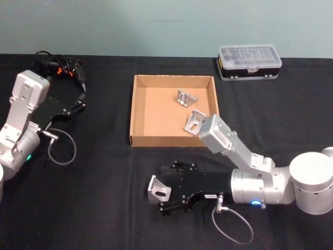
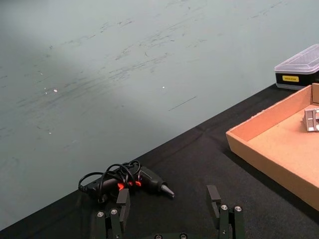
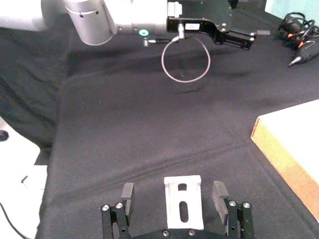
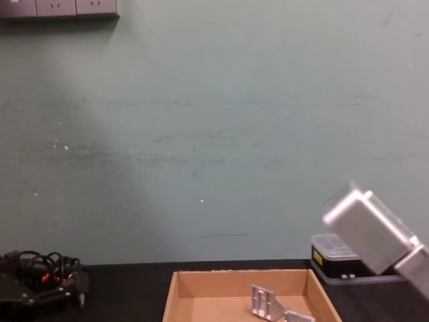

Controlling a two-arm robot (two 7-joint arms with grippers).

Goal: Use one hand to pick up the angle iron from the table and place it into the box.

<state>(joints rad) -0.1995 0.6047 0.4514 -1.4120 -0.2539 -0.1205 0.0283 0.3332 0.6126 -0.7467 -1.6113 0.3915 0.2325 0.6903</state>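
Note:
An angle iron (image 1: 157, 190) lies on the black table (image 1: 104, 198), in front of the box. My right gripper (image 1: 167, 187) is low over it. In the right wrist view the angle iron (image 3: 183, 203) sits between the fingers (image 3: 128, 195), with a gap on each side; the gripper (image 3: 173, 195) is open. The tan cardboard box (image 1: 134, 112) holds two more angle irons (image 1: 186, 97) (image 1: 193, 122). The box (image 4: 179, 294) also shows in the chest view. My left gripper (image 1: 78, 103) rests at the far left, and its wrist view shows the gripper (image 2: 168, 199) open and empty.
A clear-lidded plastic case (image 1: 250, 61) stands at the back right. A black tool with tangled cables (image 1: 60, 67) lies at the back left, just beyond my left gripper. Cable loops hang off both wrists. Bare tabletop spreads between the box and the left arm.

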